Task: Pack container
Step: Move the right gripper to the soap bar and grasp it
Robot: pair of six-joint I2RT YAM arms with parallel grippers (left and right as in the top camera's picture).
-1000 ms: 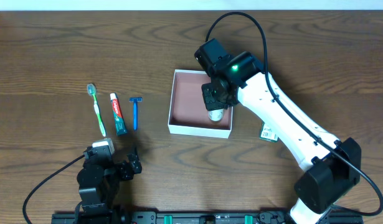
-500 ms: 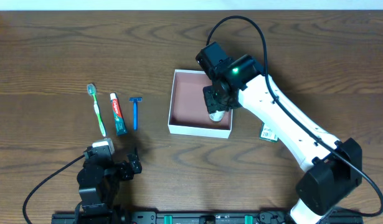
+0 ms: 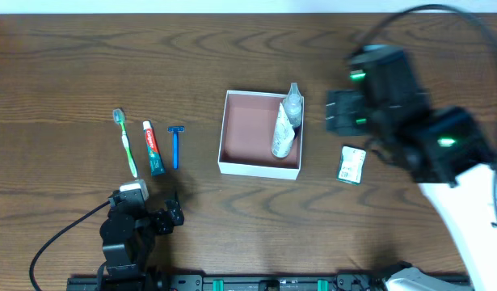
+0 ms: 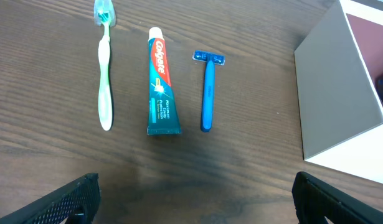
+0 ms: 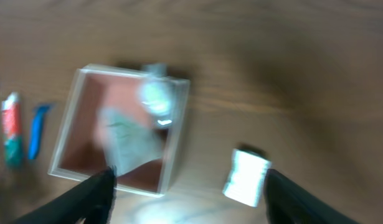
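- Container (image 3: 246, 129) sits about mid-surface: white walls, reddish-brown floor, open top.
- Two items are packed: a clear bottle (image 3: 284, 131) lies inside along the wall facing the right edge, its cap at the far corner of the box, and a white tube lies diagonally beside it.
- Right claw (image 5: 191, 199): fingers spread wide with nothing between them, so released. The wrist view is badly blurred. The arm hangs high over the surface between the container and the right edge.
- Left claw (image 4: 210, 199): fingers wide apart and empty, also released. It is parked at the near edge, toward the near-left corner.
- Unpacked, in a row between the container and the left edge: green toothbrush (image 4: 104, 74), toothpaste tube (image 4: 161, 84) and blue razor (image 4: 207, 90). They lie parallel and apart from one another.
- Also unpacked: a small white sachet (image 3: 351, 164) on the right-edge side of the container, near it but not touching.
- Step, as I judge it: between placements, with two items in and four out.
- Next move, as I judge it: the right claw comes down over the sachet, its nearest item. It lies flat, so the fingers must close low against the surface. The left-hand row suits the left claw; those items are thin and call for a pinch across the width.
- Writing: "Colgate" reads clearly on the tube, white on red. The finer print below it is too small. The sachet and bottle labels are illegible.
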